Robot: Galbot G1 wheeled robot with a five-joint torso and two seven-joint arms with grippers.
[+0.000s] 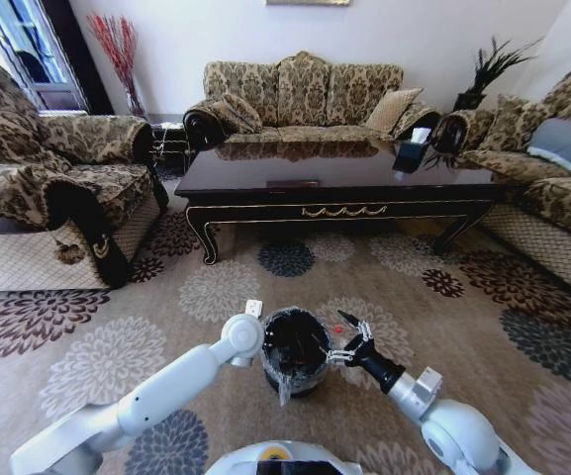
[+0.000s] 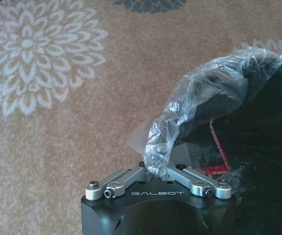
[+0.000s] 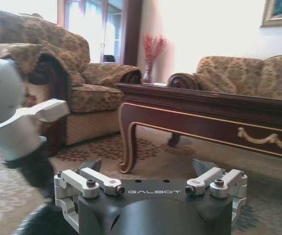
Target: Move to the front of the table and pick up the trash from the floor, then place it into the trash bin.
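Bin point(image 1: 296, 348) sits on the carpet floor point(image 1: 216, 292) right in front of me, between my two arms. It is black, with a clear bag point(image 2: 189, 103) folded over its rim. My left gripper point(image 2: 156, 169) has its jaws closed on the edge of that bag. My right gripper point(image 1: 352, 344) is at the other side of the bin, by the rim, with its jaws wide open and nothing in them. I see a tiny red bit point(image 1: 338, 328) near that gripper; I cannot tell if it is on the floor or at the rim. Something red and flat point(image 2: 218, 154) lies inside the bin. The worktop point(image 1: 334, 178), dark and shiny, stands well behind.

I think the bag could slip off or tear if my left arm pulls. The bin could tip too if either arm bumps it, and the trash would spill back out.
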